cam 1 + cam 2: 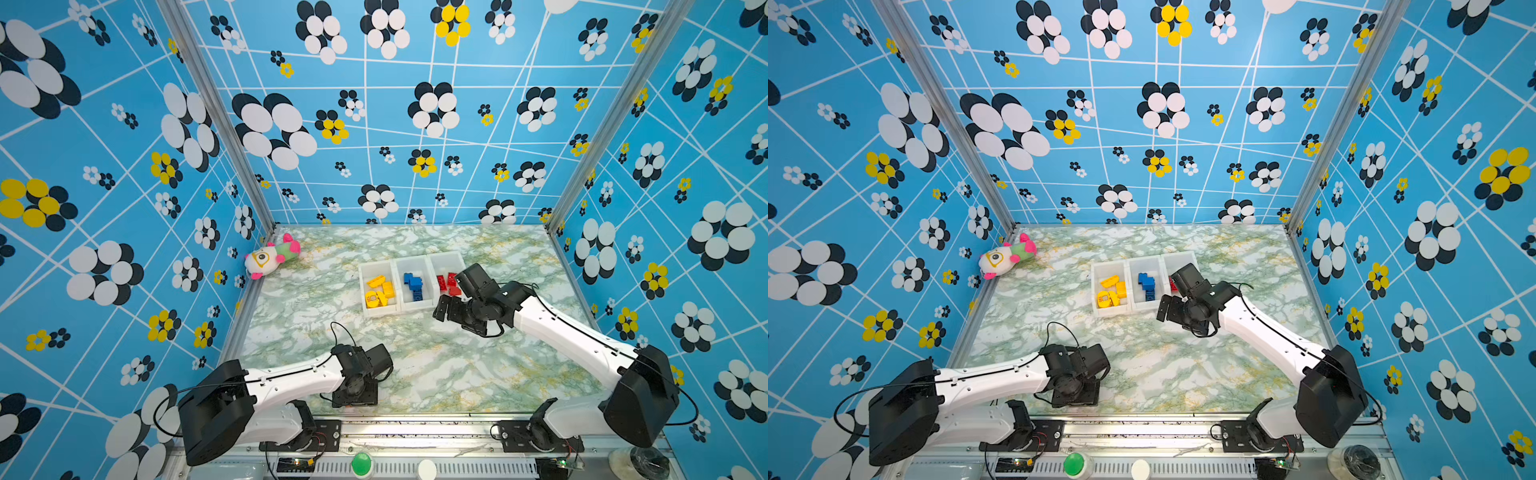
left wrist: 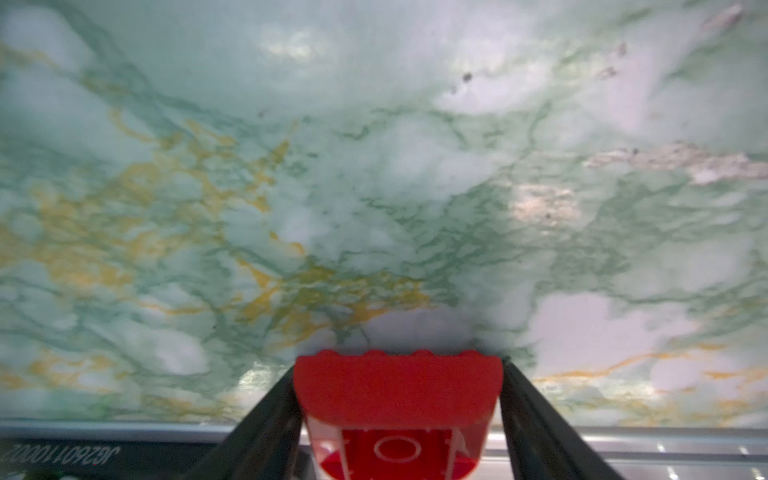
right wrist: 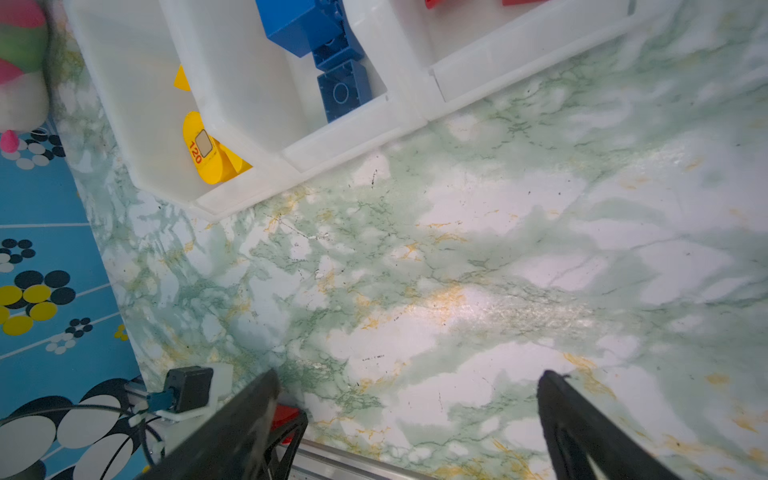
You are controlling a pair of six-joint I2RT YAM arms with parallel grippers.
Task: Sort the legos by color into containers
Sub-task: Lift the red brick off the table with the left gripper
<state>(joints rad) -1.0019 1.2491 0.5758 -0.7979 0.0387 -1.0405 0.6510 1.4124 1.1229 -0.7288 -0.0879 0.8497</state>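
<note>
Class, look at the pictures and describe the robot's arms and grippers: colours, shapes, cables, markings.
Both the left arm and right arm have smooth white tapered shells with bulky black joint housings. A thin black cable runs along each shell, looping loose at the joints. The left gripper and right gripper have flat matte black fingers. No markings are legible on the arms.

Glossy marbled tabletop (image 3: 457, 291), translucent white plastic containers (image 3: 345, 141), smooth shiny plastic legos (image 3: 299, 25), fuzzy cloth plush toy (image 1: 266, 257).
</note>
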